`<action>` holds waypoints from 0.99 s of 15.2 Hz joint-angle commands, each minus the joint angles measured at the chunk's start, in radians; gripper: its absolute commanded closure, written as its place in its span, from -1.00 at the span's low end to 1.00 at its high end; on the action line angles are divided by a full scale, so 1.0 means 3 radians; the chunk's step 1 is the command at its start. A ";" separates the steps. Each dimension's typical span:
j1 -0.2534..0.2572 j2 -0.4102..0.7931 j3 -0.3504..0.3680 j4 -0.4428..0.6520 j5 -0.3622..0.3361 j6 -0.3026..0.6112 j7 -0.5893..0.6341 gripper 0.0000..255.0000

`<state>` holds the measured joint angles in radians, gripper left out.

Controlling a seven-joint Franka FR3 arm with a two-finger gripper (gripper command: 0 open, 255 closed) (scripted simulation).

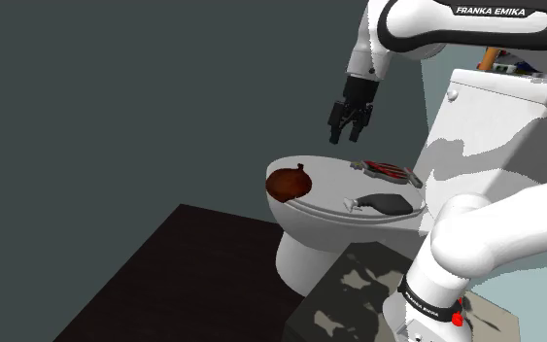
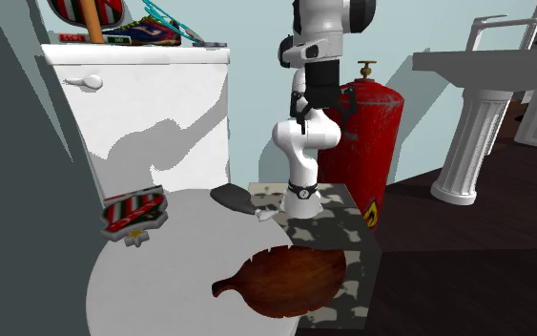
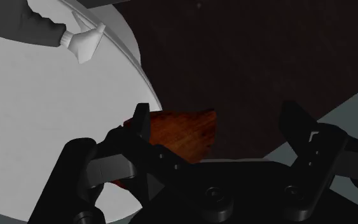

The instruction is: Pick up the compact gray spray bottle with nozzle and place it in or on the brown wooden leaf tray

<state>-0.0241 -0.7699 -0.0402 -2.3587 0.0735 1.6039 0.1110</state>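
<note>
Dark floor point(image 1: 164, 282), white toilet point(image 1: 499, 126), pedestal sink point(image 2: 478, 143)

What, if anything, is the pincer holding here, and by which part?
Nothing. The pincer hangs open above the toilet lid; the grey spray bottle lies apart on that lid, untouched.

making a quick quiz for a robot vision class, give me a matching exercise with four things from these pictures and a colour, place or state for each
Things:
1. spray bottle
2. leaf tray
3. claw
4. gas cylinder

Descriptions:
a. red, upright on the floor by the stand
b. open, above the toilet lid, holding nothing
c. gray, lying on its side on the lid
d. brown, at the lid's rim

Pairs: 1-c, 2-d, 3-b, 4-a
</note>
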 commanded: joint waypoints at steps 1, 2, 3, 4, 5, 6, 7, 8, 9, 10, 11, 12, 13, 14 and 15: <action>0.0000 0.0000 0.0000 0.0000 0.0000 0.0000 0.0000 -1.00; 0.0007 -0.0071 -0.0042 -0.0121 -0.0056 0.0042 -0.0126 -1.00; 0.0014 -0.0140 -0.0087 -0.0238 -0.0116 0.0085 -0.0252 -1.00; 0.0018 -0.0205 -0.0135 -0.0352 -0.0180 0.0128 -0.0378 -1.00; 0.0022 -0.0268 -0.0187 -0.0462 -0.0247 0.0173 -0.0505 -1.00; 0.0023 -0.0327 -0.0241 -0.0569 -0.0317 0.0219 -0.0632 -1.00; 0.0020 -0.0382 -0.0297 -0.0673 -0.0391 0.0266 -0.0761 -1.00; 0.0015 -0.0433 -0.0357 -0.0772 -0.0468 0.0316 -0.0890 -1.00; 0.0008 -0.0479 -0.0420 -0.0868 -0.0548 0.0368 -0.1020 -1.00; -0.0003 -0.0520 -0.0485 -0.0959 -0.0632 0.0422 -0.1152 -1.00; -0.0016 -0.0555 -0.0555 -0.1046 -0.0719 0.0480 -0.1285 -1.00; -0.0033 -0.0583 -0.0627 -0.1129 -0.0809 0.0541 -0.1419 -1.00; -0.0051 -0.0605 -0.0703 -0.1207 -0.0903 0.0606 -0.1553 -1.00; -0.0073 -0.0619 -0.0782 -0.1280 -0.0999 0.0675 -0.1688 -1.00; -0.0095 -0.0625 -0.0866 -0.1347 -0.1098 0.0749 -0.1823 -1.00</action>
<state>-0.0496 -0.9575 -0.2786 -2.7446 -0.2271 1.8061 -0.3940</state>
